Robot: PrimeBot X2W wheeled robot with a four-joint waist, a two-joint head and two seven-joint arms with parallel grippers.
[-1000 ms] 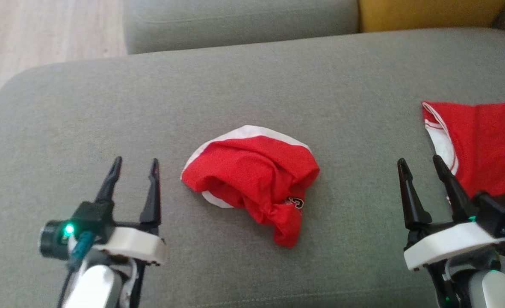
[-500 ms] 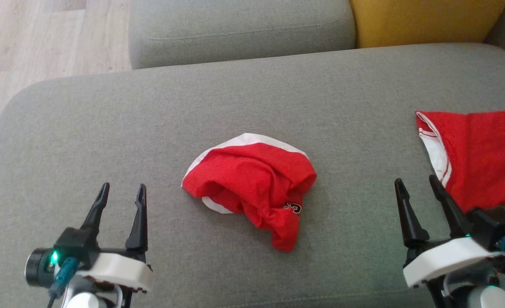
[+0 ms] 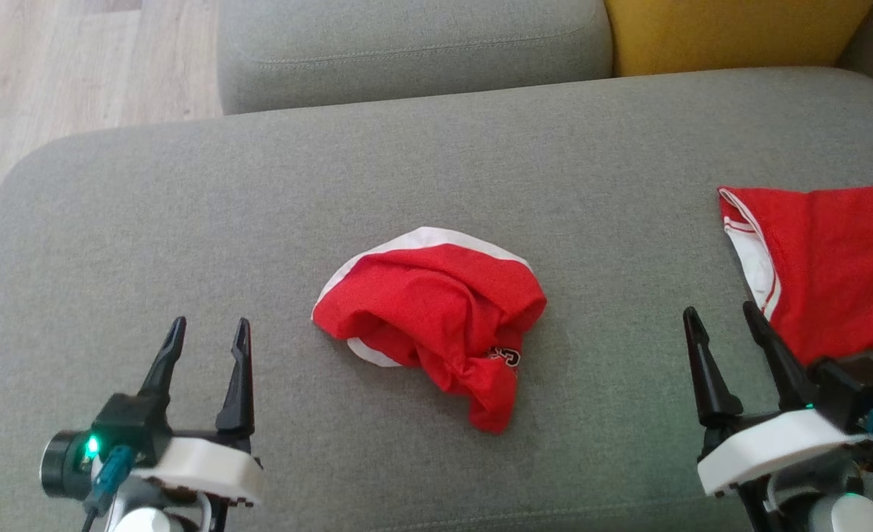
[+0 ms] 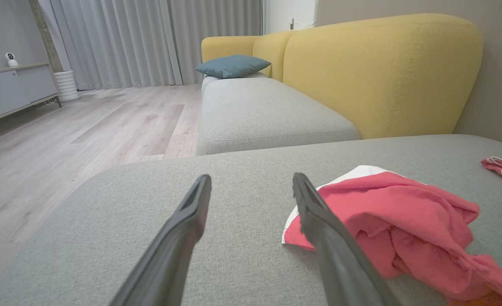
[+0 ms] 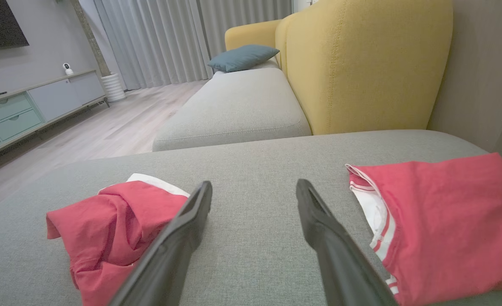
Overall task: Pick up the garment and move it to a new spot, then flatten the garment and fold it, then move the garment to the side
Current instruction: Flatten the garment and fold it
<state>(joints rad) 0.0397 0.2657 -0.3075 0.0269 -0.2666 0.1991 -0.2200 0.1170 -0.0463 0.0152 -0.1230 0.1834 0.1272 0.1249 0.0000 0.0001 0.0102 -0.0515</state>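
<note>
Head view: the crumpled garment [image 3: 429, 318] lies mid-cushion on the grey sofa [image 3: 480, 162], between the left gripper [image 3: 210, 323] and right gripper [image 3: 721, 310], whose fingers are spread and empty. Left wrist view: it sits just beside the fingers. Right wrist view: a second red garment [image 5: 446, 212] lies close (same colour), so the right arm could grab the wrong one.

seat [image 3: 185, 222]: near, under both garments
garment [image 3: 429, 310]: mid-seat, between the pincers, touching neither
other garment [image 3: 835, 266]: on the seat's right edge, well apart from the garment
left pincer [image 3: 210, 322]: near left, over the seat
right pincer [image 3: 721, 309]: near right, just left of the other garment
far cushion [image 3: 406, 44]: behind the seat
backrest [image 3: 732, 29]: far right, right of the far cushion
floor [image 3: 74, 66]: far left
</note>
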